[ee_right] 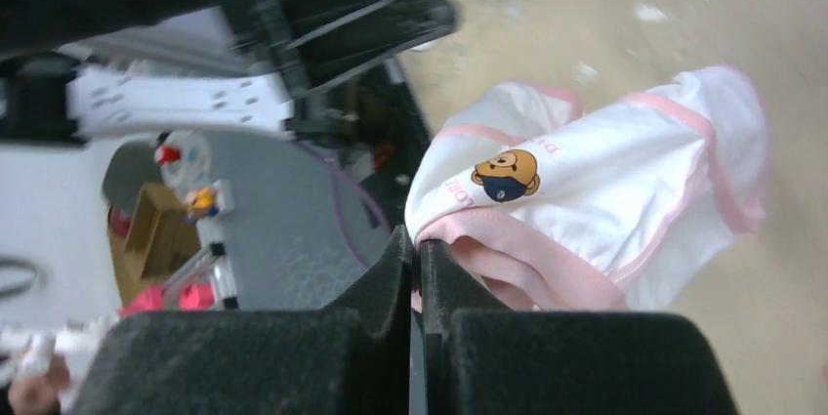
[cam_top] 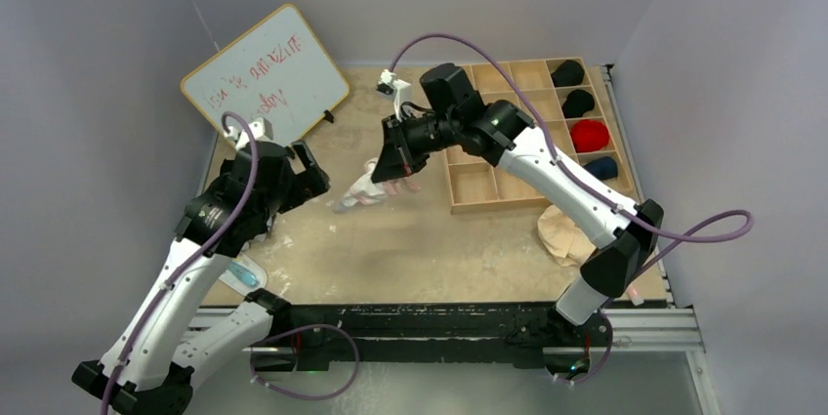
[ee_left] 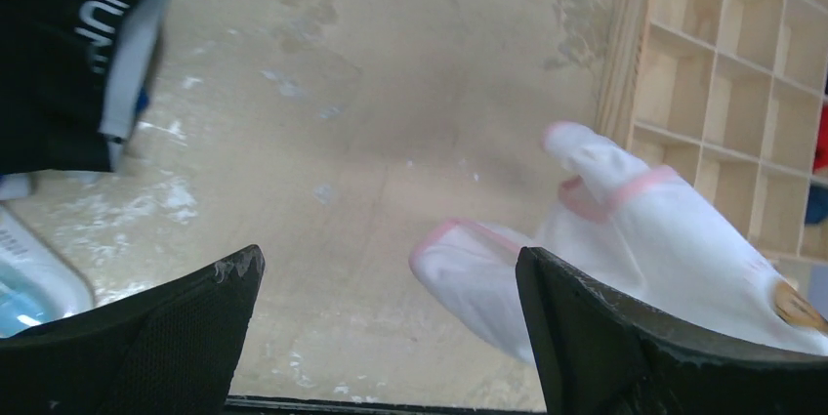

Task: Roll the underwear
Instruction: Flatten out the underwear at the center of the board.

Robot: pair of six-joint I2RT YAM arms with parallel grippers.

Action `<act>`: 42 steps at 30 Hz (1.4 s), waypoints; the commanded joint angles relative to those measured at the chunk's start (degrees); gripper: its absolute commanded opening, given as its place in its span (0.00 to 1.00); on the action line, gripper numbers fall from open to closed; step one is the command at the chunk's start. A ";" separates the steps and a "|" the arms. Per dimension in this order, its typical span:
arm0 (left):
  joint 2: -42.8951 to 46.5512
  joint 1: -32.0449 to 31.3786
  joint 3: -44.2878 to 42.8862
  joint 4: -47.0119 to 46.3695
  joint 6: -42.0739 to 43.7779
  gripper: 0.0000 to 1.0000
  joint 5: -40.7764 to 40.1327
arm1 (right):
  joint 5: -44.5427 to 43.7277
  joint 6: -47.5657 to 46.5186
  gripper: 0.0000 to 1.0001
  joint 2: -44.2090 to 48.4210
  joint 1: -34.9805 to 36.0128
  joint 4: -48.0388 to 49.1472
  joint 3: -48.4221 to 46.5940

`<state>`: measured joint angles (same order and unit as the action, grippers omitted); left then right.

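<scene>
In the overhead view, nearest, the left arm (cam_top: 171, 288) is stretched over the worktop (cam_top: 430, 249). The left hand (cam_top: 309, 173) is spread open beside the white underwear (cam_top: 363, 190). The underwear is held at mid-worktop by the right hand (cam_top: 394, 163), left of a wooden tray (cam_top: 493, 202).

In the left wrist view, the fingers (ee_left: 146, 337) are set wide apart, with the underwear at the right.

In the right wrist view, the jaws are clamped on the pink-trimmed edge, below a bear print (ee_right: 506, 176).
</scene>
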<state>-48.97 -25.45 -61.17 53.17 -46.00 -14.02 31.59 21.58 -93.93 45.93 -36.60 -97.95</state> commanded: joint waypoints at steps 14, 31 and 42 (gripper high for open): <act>1.60 0.23 -2.62 -1.38 8.05 1.00 3.67 | -13.18 -2.02 0.29 -4.63 -1.03 -6.34 28.42; -35.56 -4.32 -6.72 -9.71 26.22 0.99 30.63 | -19.27 26.45 0.71 29.70 -1.87 15.35 62.61; -52.22 -12.14 -14.89 -1.22 38.19 0.93 21.41 | -30.96 29.52 0.73 48.97 -1.90 17.52 74.85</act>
<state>-97.67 -36.23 -72.07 47.48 -14.68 11.88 7.60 50.00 -50.19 44.18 -21.78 -24.56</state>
